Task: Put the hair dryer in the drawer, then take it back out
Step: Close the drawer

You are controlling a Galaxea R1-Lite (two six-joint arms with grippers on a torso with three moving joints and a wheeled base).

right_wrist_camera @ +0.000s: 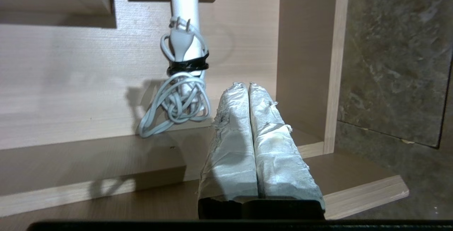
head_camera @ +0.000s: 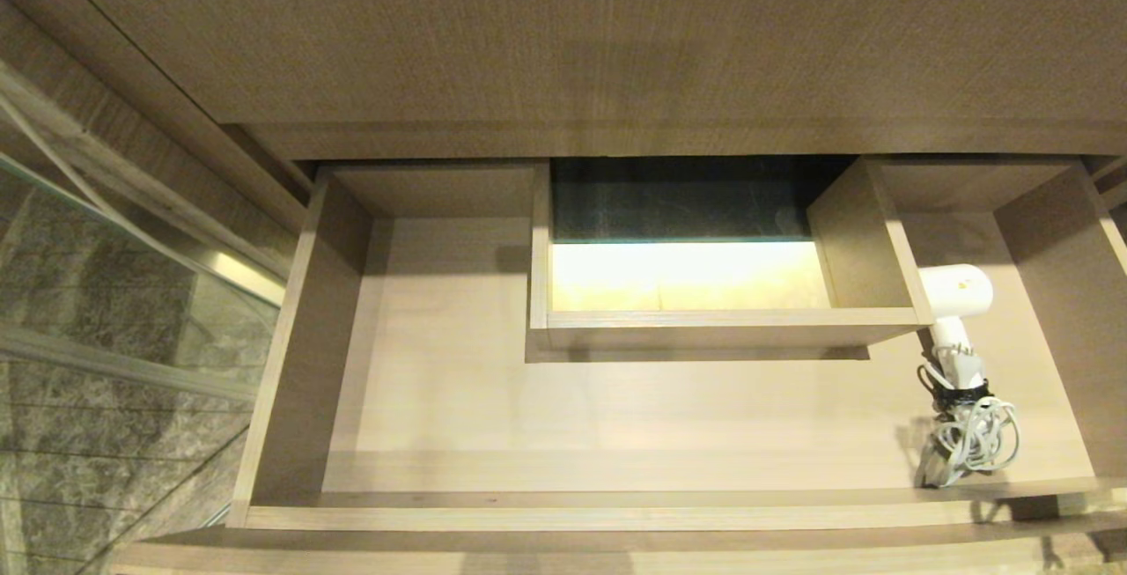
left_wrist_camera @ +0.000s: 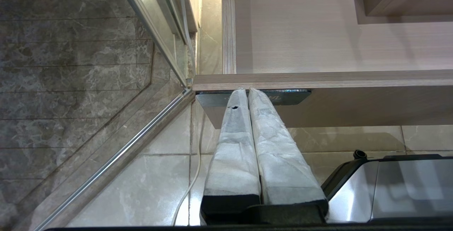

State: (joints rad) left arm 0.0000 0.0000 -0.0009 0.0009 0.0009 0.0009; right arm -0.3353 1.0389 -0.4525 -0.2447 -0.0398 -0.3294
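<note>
- Head view: hair dryer [head_camera: 955, 293] lies inside the drawer [head_camera: 616, 416], at the far right end, barrel tucked against the boxed cut-out [head_camera: 731, 320], handle pointing near, bundled cord [head_camera: 973, 438] by the front wall.
- Drawer is pulled fully open.
- My read: put-in half is done; take-out half is left, nothing gripped yet.
- My right gripper [right_wrist_camera: 247, 86] is clenched and empty, hovering at the drawer's near right corner, just beside the cord, not touching the dryer.
- My left gripper [left_wrist_camera: 247, 91] is clamped shut on nothing, parked below the drawer's left front edge.
</note>
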